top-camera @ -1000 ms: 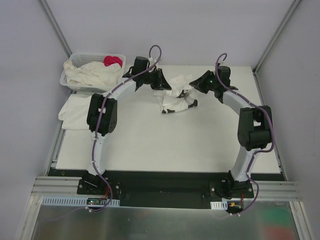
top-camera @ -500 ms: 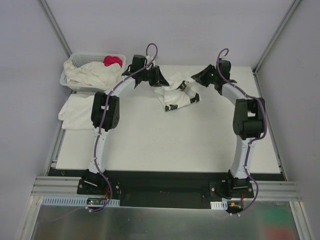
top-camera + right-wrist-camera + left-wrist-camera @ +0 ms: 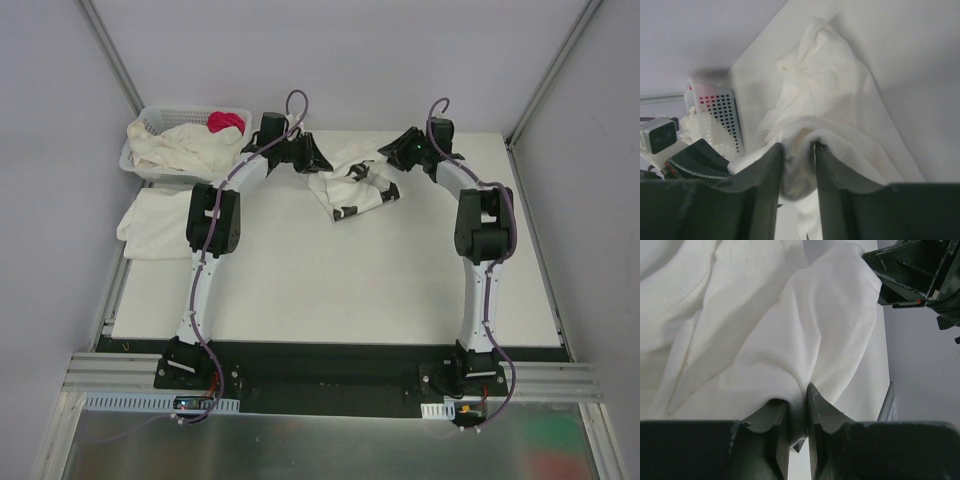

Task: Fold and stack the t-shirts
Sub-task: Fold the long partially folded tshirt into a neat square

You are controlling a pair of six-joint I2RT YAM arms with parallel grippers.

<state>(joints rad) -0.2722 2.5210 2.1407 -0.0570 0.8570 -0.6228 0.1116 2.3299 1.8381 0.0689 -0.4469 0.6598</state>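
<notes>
A crumpled white t-shirt lies low over the far middle of the table, strung between my two grippers. My left gripper is at its left end. In the left wrist view it is shut on a thin pinch of that t-shirt. At the right end is my right gripper. Its jaws stand slightly apart, and a thick bunch of the t-shirt fills the gap and touches both fingers. More cream t-shirts fill the basket. A folded one lies flat at the table's left edge.
The white lattice basket stands at the back left corner, with a small pink-red cloth on top of its load. The grey back wall is close behind both grippers. Both arms are stretched far out over the table.
Both arms have reached farther toward the back wall, drawing the t-shirt with them. The right jaws have parted a little around the cloth. The left grip looks unchanged.
</notes>
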